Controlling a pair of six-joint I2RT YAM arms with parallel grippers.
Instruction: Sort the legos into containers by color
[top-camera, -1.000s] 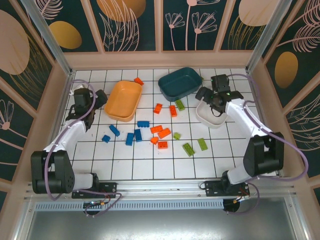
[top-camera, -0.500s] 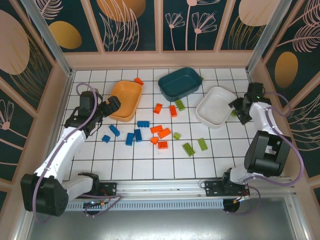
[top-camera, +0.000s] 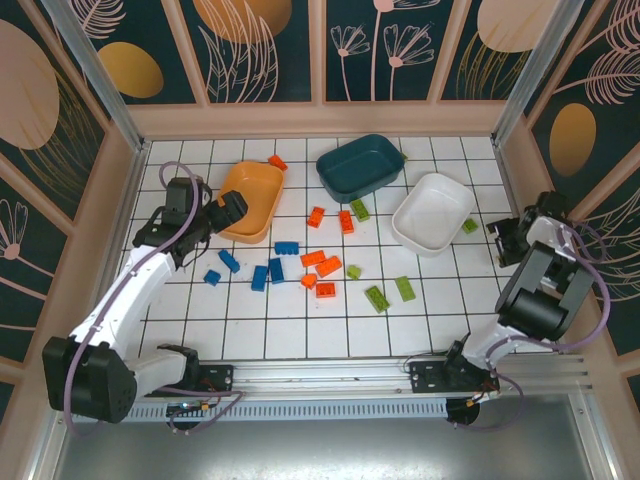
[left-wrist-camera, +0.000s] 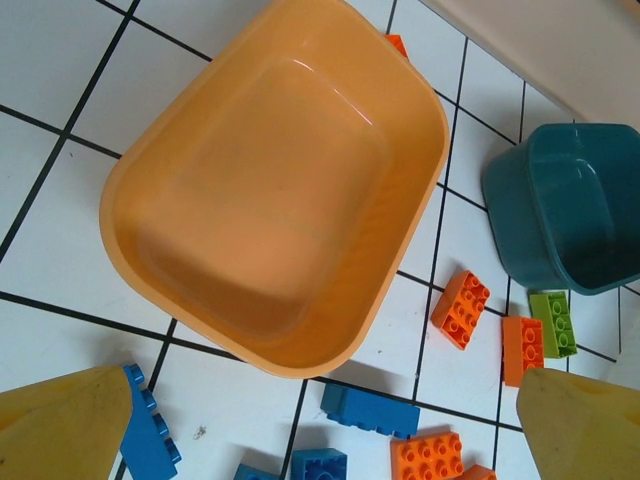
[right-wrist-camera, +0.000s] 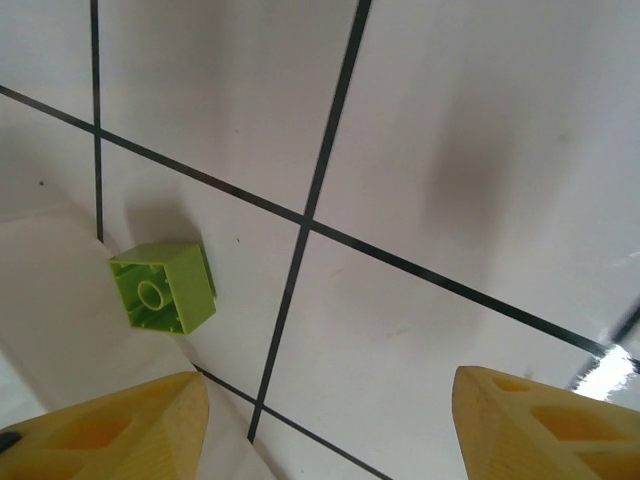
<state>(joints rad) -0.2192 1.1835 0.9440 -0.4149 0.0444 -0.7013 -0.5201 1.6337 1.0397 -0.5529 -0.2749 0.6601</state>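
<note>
Orange tray (top-camera: 262, 190): far left on the tiled table (top-camera: 240, 320), its bare floor showing from wall to wall; one orange-red brick (top-camera: 277, 161) lies on the tiles just behind its far rim
Teal tray (top-camera: 360, 168): far middle, apart from the orange one, its floor bare as well
White tray (top-camera: 433, 213): right of the teal tray and a little nearer, floor bare; a lone lime brick (right-wrist-camera: 162, 288) sits on the tiles just outside its right side, hollow underside up
Blue bricks (top-camera: 259, 278): loose on the tiles near the orange tray's front
Orange-red bricks (top-camera: 329, 266): loose in the middle, in front of the teal tray
Lime bricks (top-camera: 404, 289): loose towards the right, in front of the white tray, one (top-camera: 359, 209) just before the teal tray
Left gripper (left-wrist-camera: 325, 385): fingers spread wide with nothing between them, over the orange tray's near edge
Right gripper (right-wrist-camera: 325, 390): at the table's right side, fingers apart and holding nothing, the lone lime brick lying ahead of one fingertip
</note>
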